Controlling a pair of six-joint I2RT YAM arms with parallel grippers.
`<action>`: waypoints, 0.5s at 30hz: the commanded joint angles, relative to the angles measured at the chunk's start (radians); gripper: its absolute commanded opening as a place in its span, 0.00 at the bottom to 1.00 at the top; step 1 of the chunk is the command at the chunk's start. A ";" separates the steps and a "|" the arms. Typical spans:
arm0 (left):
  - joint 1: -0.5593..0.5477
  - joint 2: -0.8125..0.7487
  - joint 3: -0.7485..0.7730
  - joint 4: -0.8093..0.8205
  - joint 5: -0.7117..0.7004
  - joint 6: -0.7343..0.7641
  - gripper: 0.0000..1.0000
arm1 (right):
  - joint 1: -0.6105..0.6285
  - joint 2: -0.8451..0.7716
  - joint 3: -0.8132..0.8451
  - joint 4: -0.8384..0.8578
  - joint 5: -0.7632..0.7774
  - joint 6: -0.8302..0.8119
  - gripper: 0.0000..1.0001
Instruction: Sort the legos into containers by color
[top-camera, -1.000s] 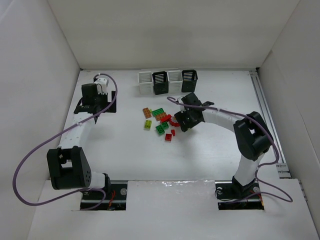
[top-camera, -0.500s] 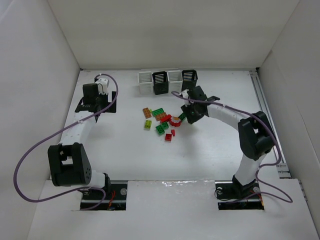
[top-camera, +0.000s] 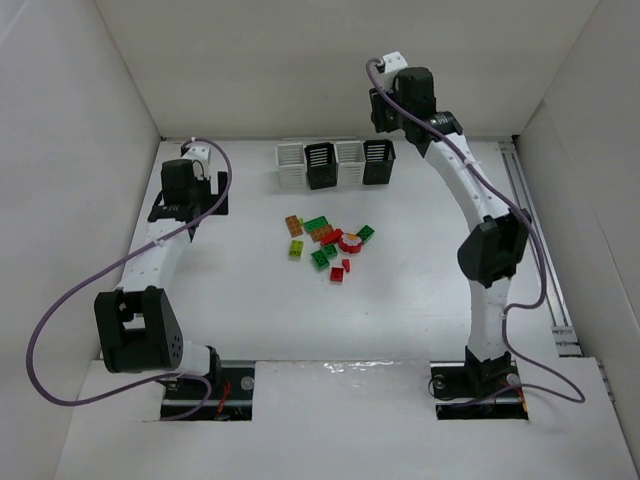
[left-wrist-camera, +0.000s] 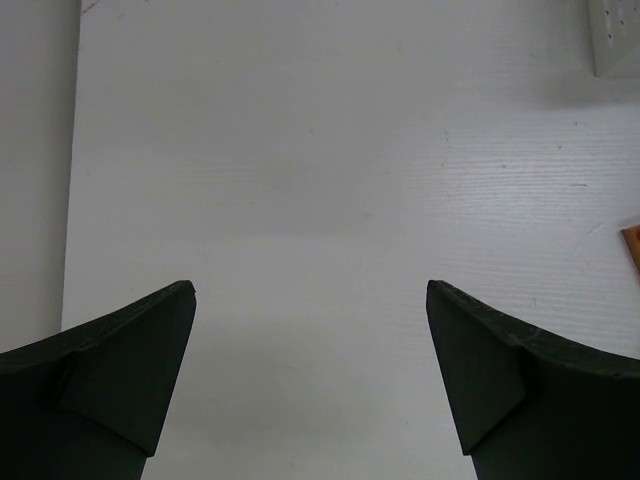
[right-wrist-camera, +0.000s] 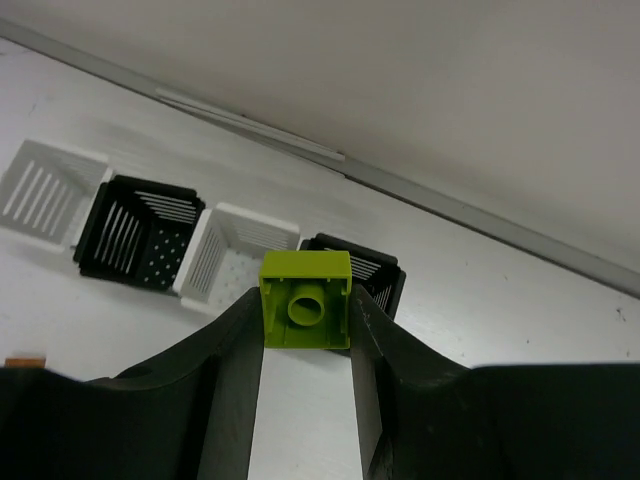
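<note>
The small yellow-green studded plastic brick (right-wrist-camera: 305, 312) is pinched between the fingers of the right gripper (right-wrist-camera: 306, 300), its hollow underside towards the wrist camera. The jaws are closed narrowly on two opposite sides, and the brick looks square in the grip. It is held high over the right end of the row of four square slatted plastic bins (top-camera: 335, 165), which run white, black, white, black along the far side of the white table (top-camera: 250, 300).

The step in hand, as I judge it, is the drop. To do it well, bring the brick down until it is centred over one bin's mouth and low enough not to bounce out, then part the fingers. The rightmost black bin (right-wrist-camera: 360, 272) lies nearest below, and it should then be kept for this colour alone.

The remaining red, green, orange and yellow-green bricks (top-camera: 328, 242) lie clustered mid-table. The left gripper (left-wrist-camera: 308, 290) hangs wide open and empty above bare tabletop, well apart from them.
</note>
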 joint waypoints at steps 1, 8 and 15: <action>0.005 -0.036 0.017 0.043 -0.069 -0.017 0.99 | -0.048 0.129 0.155 -0.064 -0.003 0.029 0.00; 0.005 -0.046 0.039 0.054 -0.159 0.075 0.99 | -0.076 0.217 0.207 -0.057 -0.025 0.062 0.00; 0.005 -0.028 0.059 0.045 -0.136 0.066 0.99 | -0.076 0.235 0.174 -0.057 -0.057 0.075 0.00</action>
